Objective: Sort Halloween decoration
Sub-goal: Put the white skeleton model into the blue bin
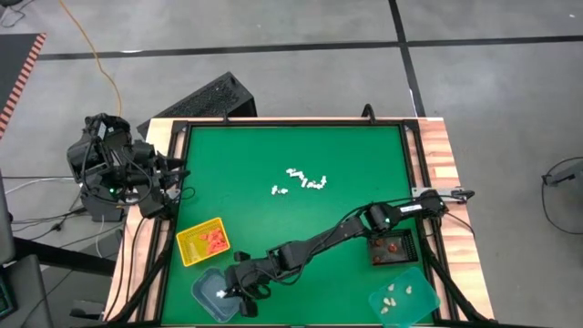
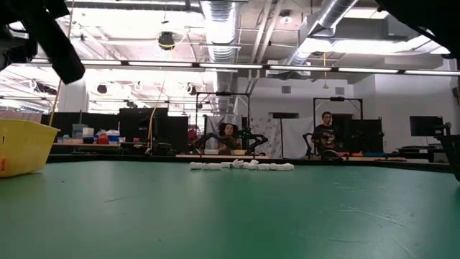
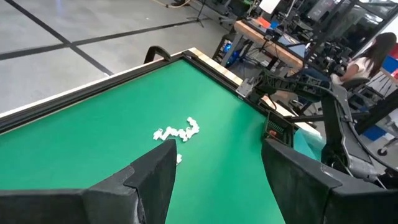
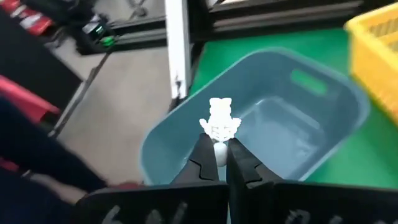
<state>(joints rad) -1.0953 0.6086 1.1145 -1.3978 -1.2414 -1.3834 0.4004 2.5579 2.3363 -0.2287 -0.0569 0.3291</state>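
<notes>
- High view: right gripper [image 1: 221, 293] reaching across the mat to the blue tray [image 1: 204, 293] at the near left corner, a white trinket [image 1: 220, 293] a bright speck at the fingertips, over the tray. Yellow tray [image 1: 202, 241] just beyond the fingers, orange-red trinkets [image 1: 215, 240] inside. White pile [image 1: 301, 180] mid-mat, well apart from both grippers. Black tray [image 1: 393, 247] with a few red pieces and teal tray [image 1: 404, 297] with cream pieces just on the near side of the right arm, at the right edge. Left gripper [image 1: 175, 182] parked at the table's left edge — off the green.
- Low view: row of white pile pieces across the far mat; yellow tray wall at the left edge; dark arm segments overhead; two seated people in the room behind.
- Left wrist view: fingers [image 3: 155, 180] spread wide, nothing between them; white pile ahead of the fingertips on the mat.
- Right wrist view: fingers [image 4: 202, 158] pressed together, pinching the white trinket by its lower end — the skeleton-like figure standing up past the tips, above the blue tray's hollow. Yellow tray beside the blue tray.
</notes>
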